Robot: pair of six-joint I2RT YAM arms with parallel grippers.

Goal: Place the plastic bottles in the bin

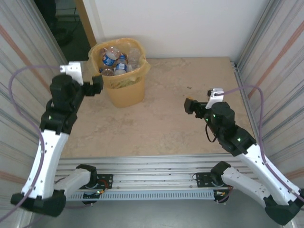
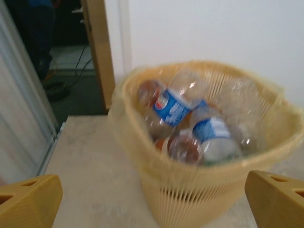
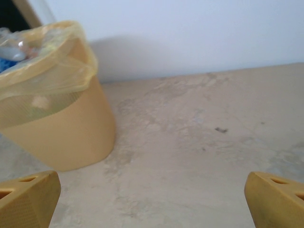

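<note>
The yellow-orange bin (image 1: pixel 124 88) (image 2: pixel 199 190) (image 3: pixel 57 128) stands at the table's back left, lined with a translucent yellowish bag. Several plastic bottles (image 1: pixel 116 61) (image 2: pixel 190 123) lie piled inside it, clear ones with blue labels and a brownish one. My left gripper (image 1: pixel 97 87) (image 2: pixel 154 204) hovers just left of the bin's rim, open, nothing between its yellow fingertips (image 2: pixel 28 199). My right gripper (image 1: pixel 190 105) (image 3: pixel 152 204) hangs open above the table's right half, well apart from the bin, empty, with its fingertips (image 3: pixel 275 197) at the frame's corners.
The beige stone table (image 1: pixel 180 109) stretches between corrugated metal side walls. A white wall stands behind, and a dark doorway (image 1: pixel 61 23) opens at the back left. A small dark speck (image 3: pixel 221 129) lies on the table surface.
</note>
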